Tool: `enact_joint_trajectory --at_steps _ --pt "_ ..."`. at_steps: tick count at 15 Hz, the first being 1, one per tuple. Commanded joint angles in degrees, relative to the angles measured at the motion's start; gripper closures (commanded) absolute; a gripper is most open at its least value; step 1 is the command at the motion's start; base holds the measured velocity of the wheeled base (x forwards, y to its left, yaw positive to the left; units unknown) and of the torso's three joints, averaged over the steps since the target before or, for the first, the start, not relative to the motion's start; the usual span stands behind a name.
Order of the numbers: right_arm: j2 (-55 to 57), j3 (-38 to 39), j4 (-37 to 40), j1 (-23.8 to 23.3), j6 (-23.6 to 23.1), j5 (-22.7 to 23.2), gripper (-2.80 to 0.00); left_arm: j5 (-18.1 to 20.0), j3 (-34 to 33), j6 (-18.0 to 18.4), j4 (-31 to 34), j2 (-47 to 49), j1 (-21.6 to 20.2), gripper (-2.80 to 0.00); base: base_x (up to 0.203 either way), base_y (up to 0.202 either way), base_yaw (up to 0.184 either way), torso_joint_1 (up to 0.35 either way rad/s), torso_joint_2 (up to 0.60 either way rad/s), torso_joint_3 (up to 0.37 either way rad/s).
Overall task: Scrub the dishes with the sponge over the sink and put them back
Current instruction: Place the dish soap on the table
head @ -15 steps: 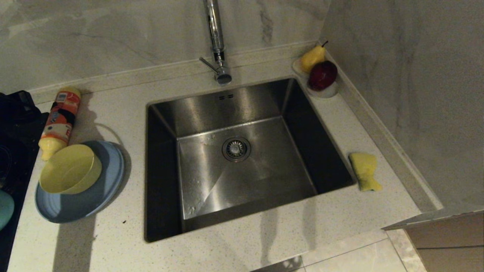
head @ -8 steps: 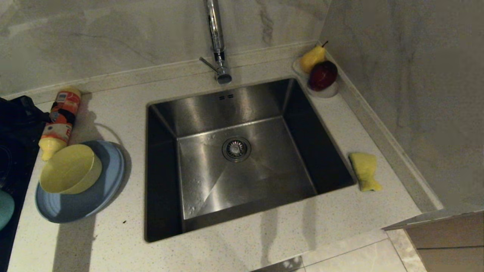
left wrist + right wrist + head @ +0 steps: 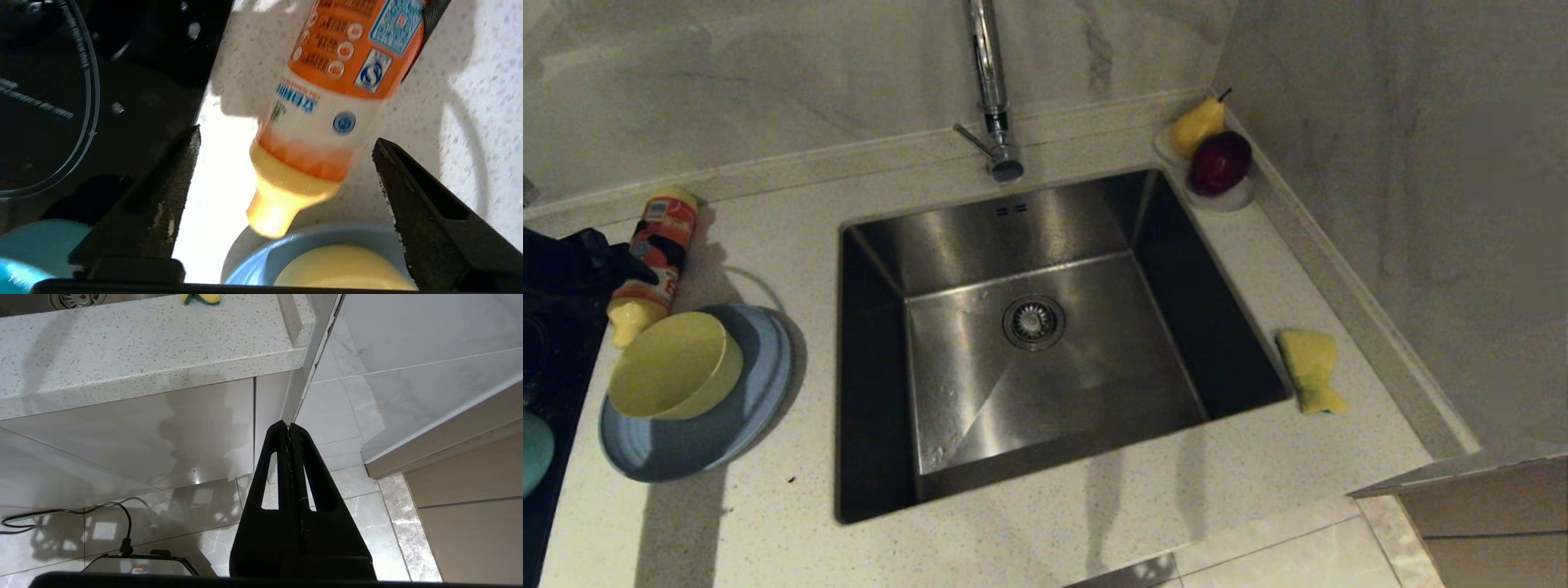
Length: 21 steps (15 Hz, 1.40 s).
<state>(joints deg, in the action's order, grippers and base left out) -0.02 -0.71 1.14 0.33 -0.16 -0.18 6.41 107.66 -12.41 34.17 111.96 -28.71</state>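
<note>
Kitchen counter [image 3: 1045,539] with steel sink [image 3: 1045,343], dishes at its left, sponge at its right.

Largest first: sink basin bare inside but for the round drain strainer [image 3: 1033,322], tall chrome tap [image 3: 991,90] behind. Left of it, light-blue plate [image 3: 698,445] on the counter, holding the pale-yellow bowl [image 3: 674,365], tilted, nothing seen inside. Teal bowl [image 3: 533,453] at the far left edge, on the dark hob [image 3: 547,327], apart from the plate. Orange-and-white bottle [image 3: 327,94] lying beside the plate, yellow cap [image 3: 278,204] toward the plate's rim. White fruit dish [image 3: 1225,196] in the back right corner, with a yellow pear [image 3: 1199,124] and a dark red fruit [image 3: 1219,163]. Sponge [image 3: 1311,369] on the counter, just right of the sink. Left gripper [image 3: 286,159] above the bottle's cap end, jaws spread wide, holding nothing. Right gripper [image 3: 289,426] in front of the counter, above the height of its top, fingers pressed together, nothing between them.
</note>
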Motion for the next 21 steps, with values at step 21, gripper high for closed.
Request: enact_joint_trajectory --at_steps 21 --pt "-0.06 0.0 0.0 0.02 -0.02 0.0 0.0 3.26 0.1 -6.4 -13.95 6.94 -0.03 -2.8 0.0 0.0 0.0 0.0 0.0 0.0"
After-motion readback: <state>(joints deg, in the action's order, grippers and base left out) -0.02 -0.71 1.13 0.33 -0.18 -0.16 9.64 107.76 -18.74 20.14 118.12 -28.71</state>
